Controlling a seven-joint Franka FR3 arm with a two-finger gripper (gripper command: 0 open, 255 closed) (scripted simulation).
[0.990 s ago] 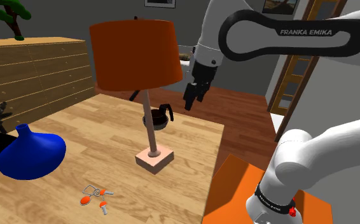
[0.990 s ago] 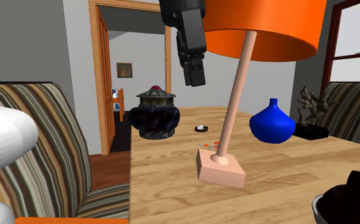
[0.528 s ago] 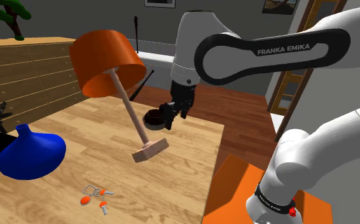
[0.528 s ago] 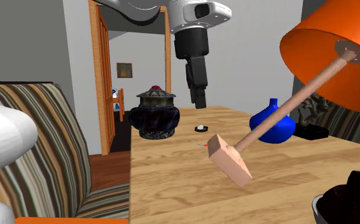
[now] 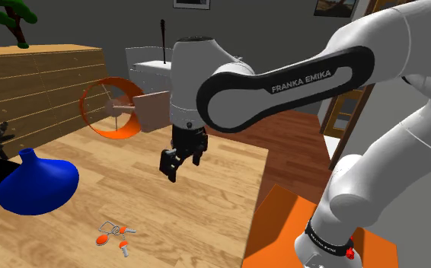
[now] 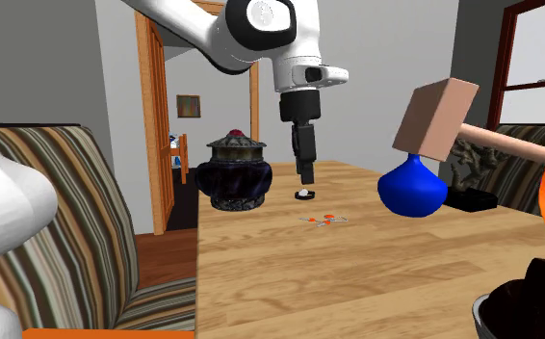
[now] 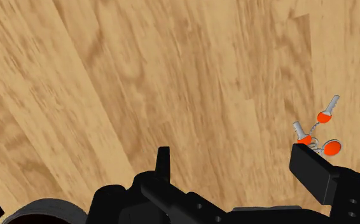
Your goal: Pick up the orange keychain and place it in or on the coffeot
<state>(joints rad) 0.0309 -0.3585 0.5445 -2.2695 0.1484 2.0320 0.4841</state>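
The orange keychain [image 5: 113,234] is seen on the wooden table [image 5: 206,217] at the shoulder view's lower left. Farther back, mid-frame, the gripper [image 5: 170,169] is held with fingers apart and empty. It should be moved over the keys, then lowered slowly.

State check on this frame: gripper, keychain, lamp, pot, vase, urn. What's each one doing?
gripper: open, empty, above the table
orange keychain: flat on the table, not held
lamp: tipped on its side, base up off the table
coffee pot: partly in frame, contents cannot be told
blue vase: upright on the table
dark urn: upright, lid on
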